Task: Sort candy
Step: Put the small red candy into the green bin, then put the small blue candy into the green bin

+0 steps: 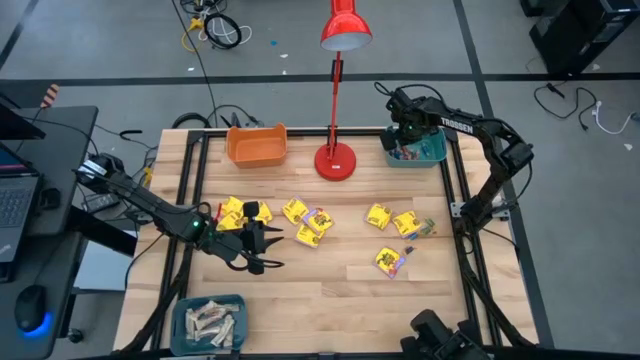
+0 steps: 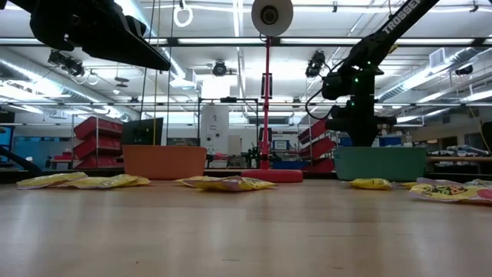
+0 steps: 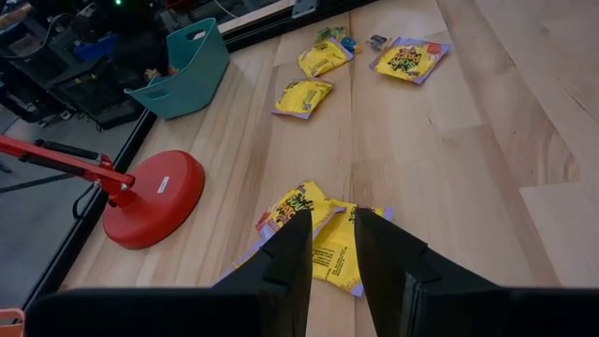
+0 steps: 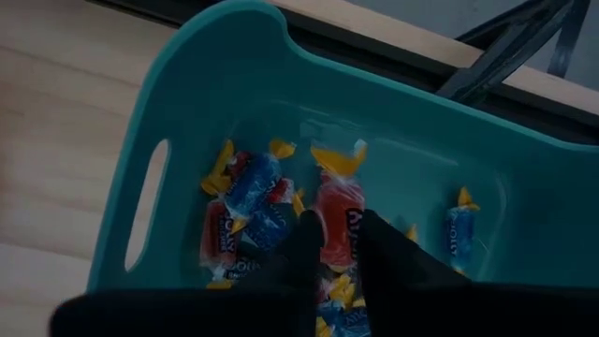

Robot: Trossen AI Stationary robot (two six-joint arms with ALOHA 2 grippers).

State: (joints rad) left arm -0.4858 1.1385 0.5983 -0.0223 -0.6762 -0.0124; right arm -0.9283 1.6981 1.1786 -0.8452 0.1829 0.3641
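The right gripper (image 4: 335, 245) hangs over the teal bin (image 1: 432, 152) at the worktop's (image 1: 330, 285) 1 o'clock corner, its fingers (image 4: 298, 245) a little apart with a red sweet (image 4: 337, 225) showing in the gap; whether they pinch it I cannot tell. Blue and red wrapped sweets (image 4: 251, 201) lie on that bin's floor beneath it. The left gripper (image 1: 262, 250) sits well above the worktop at about 8 o'clock, fingers (image 3: 288, 257) slightly spread and holding nothing, pointing at yellow packets (image 3: 323, 234) just ahead. More yellow packets (image 1: 308, 224) are scattered across the middle, with another group (image 1: 392, 220) toward 3 o'clock and one packet (image 1: 389, 261) at about 4 o'clock. A second teal bin (image 1: 210, 322) at 7 o'clock holds pale bars (image 1: 212, 320). An orange bin (image 1: 256, 146) stands at 11 o'clock, beside the red lamp (image 1: 335, 162) at 12.
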